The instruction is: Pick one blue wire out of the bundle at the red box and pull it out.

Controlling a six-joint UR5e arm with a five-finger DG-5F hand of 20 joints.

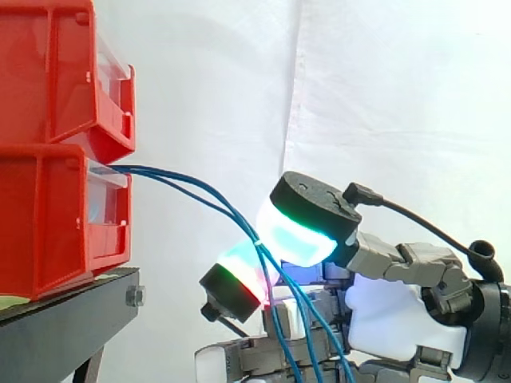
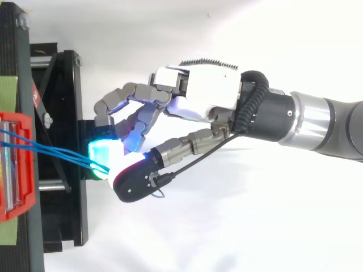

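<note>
**Side view: pinch made, pull not finished**

From above you see thin blue wires (image 2: 57, 152) leaving the open front of the red plastic bin (image 2: 17, 120) at the left edge. They run right to the robot's grey and white hand (image 2: 198, 93) at mid-frame. The hand is closed on them: two glowing pads (image 1: 295, 231) meet on the strands just right of centre in the side view, one cyan-green above and one green-red below. Beyond the pinch, the wires drop to the bottom edge in front of the palm.

Their far ends are inside the lower of the two stacked red bins on the black metal stand (image 1: 72, 315), at the left of the side view. The run from bin to pads looks slack, arching out and curving down. I judge the step in hand to be the pull itself, with the grasp made and extraction not complete.

More than one strand reaches the pads, and you cannot tell whether only one is clamped. The next move should draw the hand rightward, away from the bin and along the line of the wires. Keep the pinch firm so nothing slips. Watch whether a second wire trails out too, or the bin shifts on its stand.
</note>
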